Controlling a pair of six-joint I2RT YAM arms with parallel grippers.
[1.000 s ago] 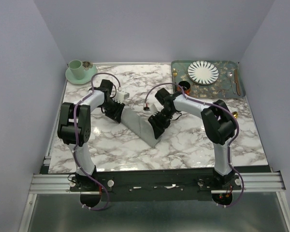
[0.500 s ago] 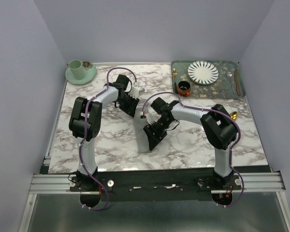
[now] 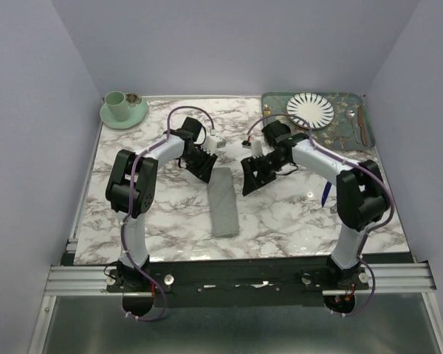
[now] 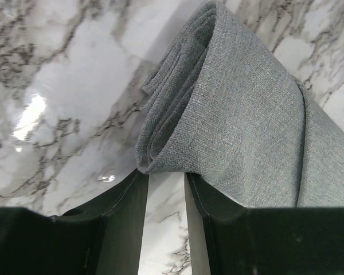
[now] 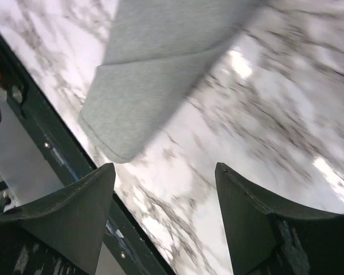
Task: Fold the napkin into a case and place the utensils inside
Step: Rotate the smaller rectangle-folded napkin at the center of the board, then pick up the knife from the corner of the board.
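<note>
The grey napkin [image 3: 223, 200] lies folded as a long narrow strip, a case shape, in the middle of the marble table. Its far end [image 4: 229, 109] is a thick bunched fold. My left gripper [image 3: 204, 166] [image 4: 163, 175] sits at that far end, its jaws part open at the fold's edge. My right gripper [image 3: 252, 177] [image 5: 166, 172] hangs open just right of the strip, with only marble between its fingers. In the right wrist view the napkin's near end [image 5: 137, 103] lies flat ahead. A slim utensil with a dark blue handle [image 3: 325, 193] lies on the table by the right arm.
A green patterned tray [image 3: 347, 99] at the back right holds a striped plate [image 3: 310, 109] and some cutlery [image 3: 363, 125]. A green cup on a saucer [image 3: 117, 103] stands at the back left. The table's front rail [image 5: 57, 160] runs close to the napkin's near end.
The napkin, held up between both grippers a second ago, now lies flat as a narrow strip. The right gripper opened, let go and drew back to the right. The left gripper moved right.
</note>
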